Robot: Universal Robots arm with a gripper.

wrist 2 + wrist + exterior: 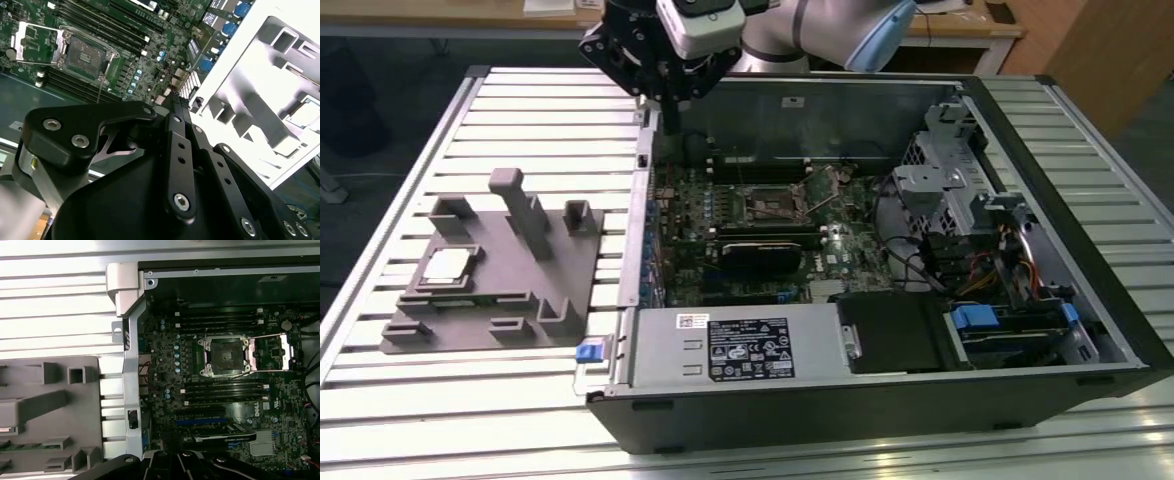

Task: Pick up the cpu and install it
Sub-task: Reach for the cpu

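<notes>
Cpu point(448, 263) flat in grey tray point(470, 338), metal top upward; tool point(670, 124) pressed together, empty.

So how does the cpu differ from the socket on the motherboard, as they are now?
The cpu lies on the grey tray, outside the computer case; the socket sits on the motherboard inside it. The cpu has a pale silver top; the socket is dark in a metal frame, and empty. Both are square and lie flat.
</notes>
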